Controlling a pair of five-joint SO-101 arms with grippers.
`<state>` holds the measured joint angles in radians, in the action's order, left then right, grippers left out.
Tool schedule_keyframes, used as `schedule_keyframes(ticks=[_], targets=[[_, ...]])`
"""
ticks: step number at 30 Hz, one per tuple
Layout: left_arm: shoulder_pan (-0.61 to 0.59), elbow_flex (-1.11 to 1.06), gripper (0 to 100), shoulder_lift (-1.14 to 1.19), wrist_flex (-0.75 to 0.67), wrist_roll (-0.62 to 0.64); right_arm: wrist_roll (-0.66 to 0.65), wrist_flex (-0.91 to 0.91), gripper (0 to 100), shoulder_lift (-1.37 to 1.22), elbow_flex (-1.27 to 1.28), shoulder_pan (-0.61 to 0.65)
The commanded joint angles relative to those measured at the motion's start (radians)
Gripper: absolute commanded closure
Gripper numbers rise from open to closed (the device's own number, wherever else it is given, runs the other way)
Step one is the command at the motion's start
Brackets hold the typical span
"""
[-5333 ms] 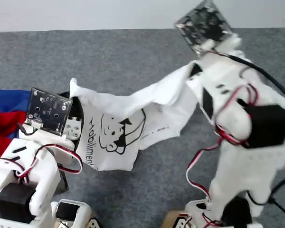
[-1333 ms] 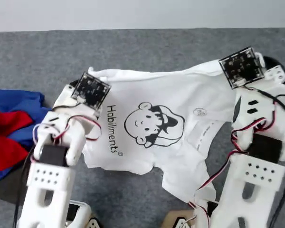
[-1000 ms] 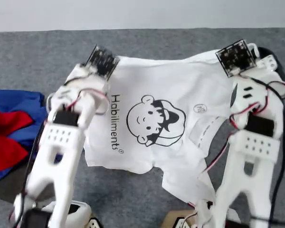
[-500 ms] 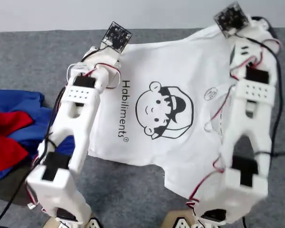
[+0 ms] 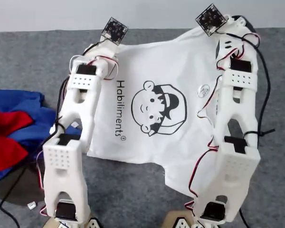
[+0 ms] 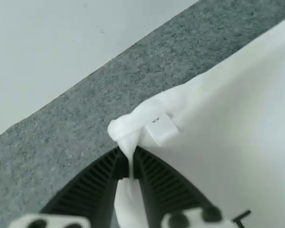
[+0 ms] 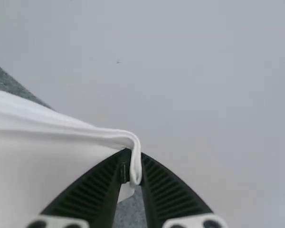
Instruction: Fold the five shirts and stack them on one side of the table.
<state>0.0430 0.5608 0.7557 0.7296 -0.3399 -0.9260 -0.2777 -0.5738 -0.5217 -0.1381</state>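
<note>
- On the grey table (image 5: 38, 61), the white shirt (image 5: 156, 95) lies spread print-side up between the two arms, its far edge drawn towards the pale wall (image 5: 47, 14).
- The left gripper (image 6: 128, 159) has its fingers pressed together on one far corner of the cloth, next to a small sewn tag; a knot of fabric bulges just past the tips.
- The right gripper (image 7: 131, 166) pinches the other far corner, a thin fold of white wrapped over its fingertips, out beyond the table's edge.
- A heap of blue and red garments (image 5: 12, 128) sits well apart at the left side of the table.
- Judged from how it drapes, the shirt is light, soft and limp — it will sag and bunch wherever it is not held taut, and thin fabric can slip from a narrow pinch.
- The best holds look to be corners and seams, where the doubled cloth gives the fingers more to bite; a grip in mid-panel would only pull up a peak.
- Five seconds earlier the shirt hung crumpled in the air between the arms — now it lies flat, and both arms have stretched forward, carrying its far edge towards the wall.
</note>
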Motion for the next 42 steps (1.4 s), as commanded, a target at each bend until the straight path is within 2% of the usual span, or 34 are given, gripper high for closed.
schedule_keyframes(ticks=[1,10,16,24,29,35,42], targets=[[-0.017,0.225,99,0.049,0.075,-0.006,-0.011,0.019,98.8,0.013,-0.074,-0.039],[-0.015,0.604,99,0.233,0.195,-0.006,-0.051,0.030,98.8,0.010,-0.077,-0.041],[-0.011,0.710,99,0.295,0.420,-0.006,-0.051,-0.050,98.8,0.024,-0.077,-0.033],[-0.031,0.746,99,0.298,0.747,-0.026,-0.049,-0.470,98.8,0.154,-0.077,-0.022],[-0.043,0.822,99,0.298,1.017,-0.207,-0.052,-0.720,98.8,0.246,-0.077,-0.022],[-0.094,0.800,99,0.265,1.028,-0.222,-0.052,-0.992,98.8,0.334,-0.077,-0.021],[-0.084,0.529,99,0.133,1.028,-0.226,-0.051,-1.265,98.8,0.377,-0.077,-0.022]])
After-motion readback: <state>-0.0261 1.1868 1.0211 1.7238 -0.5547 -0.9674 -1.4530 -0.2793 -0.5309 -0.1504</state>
